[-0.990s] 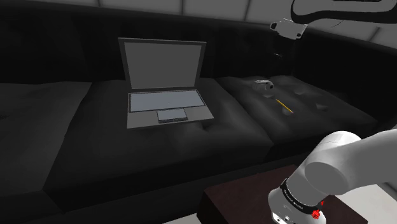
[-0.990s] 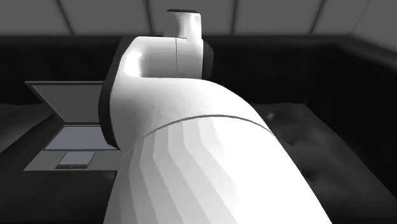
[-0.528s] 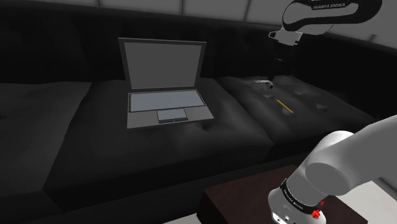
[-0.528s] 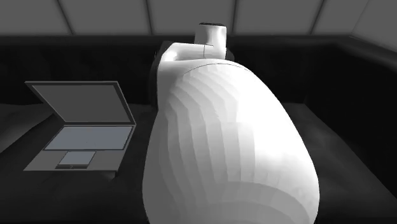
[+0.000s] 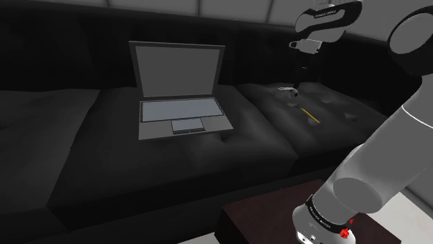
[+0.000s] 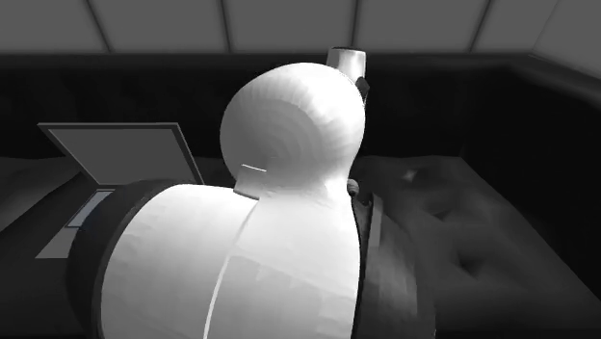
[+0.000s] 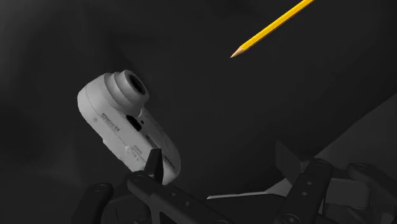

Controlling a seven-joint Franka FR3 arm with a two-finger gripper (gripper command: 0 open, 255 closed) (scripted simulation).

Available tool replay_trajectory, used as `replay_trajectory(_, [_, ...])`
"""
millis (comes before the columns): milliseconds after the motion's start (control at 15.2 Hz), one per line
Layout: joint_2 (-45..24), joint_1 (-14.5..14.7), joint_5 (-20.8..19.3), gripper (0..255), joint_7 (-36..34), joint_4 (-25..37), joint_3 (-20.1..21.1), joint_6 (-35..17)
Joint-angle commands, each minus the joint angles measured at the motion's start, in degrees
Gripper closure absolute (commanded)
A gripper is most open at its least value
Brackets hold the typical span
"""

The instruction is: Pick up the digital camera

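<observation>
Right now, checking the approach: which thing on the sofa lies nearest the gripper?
The white camera, close by the open gripper; the yellow pencil lies farther off, the laptop on another cushion.

No text can be read with certainty. A dark band (image 5: 327,12) near the top of the arm (image 5: 378,156) carries a short line of white lettering, too small to make out. The dark ring (image 5: 323,216) at the arm's base has fine white print, also illegible. The camera (image 7: 127,127) bears tiny dark lettering along its side, unreadable.
</observation>
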State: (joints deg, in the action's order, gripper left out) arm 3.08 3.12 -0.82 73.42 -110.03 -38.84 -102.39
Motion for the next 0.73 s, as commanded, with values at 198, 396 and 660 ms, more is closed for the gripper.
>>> replay_trajectory(198, [-15.51, -4.0, 7.98, 0, 13.81, 10.98, -2.36, 1.07])
replay_trajectory(396, [-21.3, -6.84, 10.71, 0, 18.07, 15.32, -1.62, 1.47])
replay_trajectory(660, [-22.0, -6.91, 11.23, 0, 18.37, 13.06, -1.31, -1.34])
